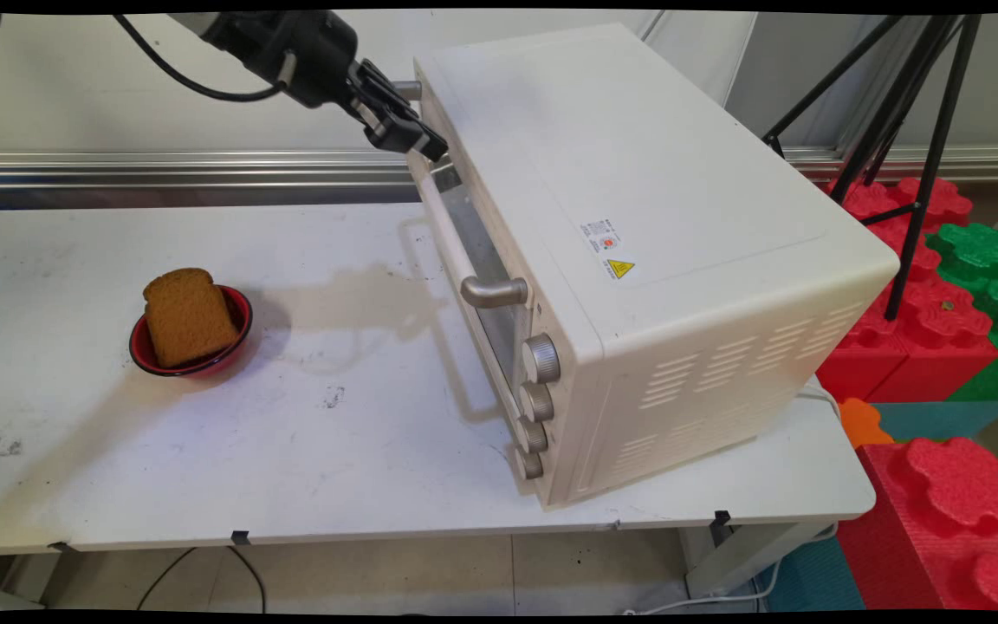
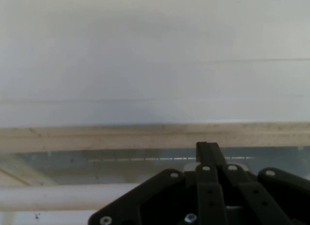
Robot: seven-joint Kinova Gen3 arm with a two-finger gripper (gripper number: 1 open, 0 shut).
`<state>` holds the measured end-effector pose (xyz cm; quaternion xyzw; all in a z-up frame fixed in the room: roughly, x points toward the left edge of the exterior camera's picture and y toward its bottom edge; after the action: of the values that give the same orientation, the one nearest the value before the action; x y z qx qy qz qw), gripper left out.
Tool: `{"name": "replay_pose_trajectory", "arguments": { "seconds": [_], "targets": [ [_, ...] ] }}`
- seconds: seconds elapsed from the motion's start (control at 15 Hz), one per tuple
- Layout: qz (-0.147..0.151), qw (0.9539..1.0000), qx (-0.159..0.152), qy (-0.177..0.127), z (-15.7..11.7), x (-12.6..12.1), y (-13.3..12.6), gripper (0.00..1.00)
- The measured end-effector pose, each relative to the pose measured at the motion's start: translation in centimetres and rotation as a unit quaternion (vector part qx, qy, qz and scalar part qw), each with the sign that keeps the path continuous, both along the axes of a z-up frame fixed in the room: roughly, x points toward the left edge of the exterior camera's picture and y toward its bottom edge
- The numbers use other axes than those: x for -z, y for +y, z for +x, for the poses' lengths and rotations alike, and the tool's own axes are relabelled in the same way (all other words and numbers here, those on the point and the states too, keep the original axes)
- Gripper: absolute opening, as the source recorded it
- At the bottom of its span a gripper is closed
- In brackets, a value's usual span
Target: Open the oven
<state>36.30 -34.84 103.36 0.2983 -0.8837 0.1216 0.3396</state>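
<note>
Bright even light, soft shadows on table point(image 1: 204, 451), hand view hazy

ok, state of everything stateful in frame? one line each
black two-finger gripper: shut, at the top far corner of the oven door
cream-white toaster oven: upright on the table, door closed
white bar door handle: not gripped, fingers just above its far end
brown bread slice: leaning tilted in the bowl
red bowl: upright on the white table, left of the oven

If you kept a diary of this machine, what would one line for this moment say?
gripper: shut, at top edge of oven door | oven: on table, door closed | bread slice: in red bowl, apart
</note>
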Motion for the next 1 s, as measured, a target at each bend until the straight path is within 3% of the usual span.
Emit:
{"name": "replay_pose_trajectory", "arguments": {
  "seconds": [1.0],
  "targets": [
    [0.020, 0.9998, -0.002, -0.008, -0.4, 3.3, 0.6, 0.00]
  ]
}}
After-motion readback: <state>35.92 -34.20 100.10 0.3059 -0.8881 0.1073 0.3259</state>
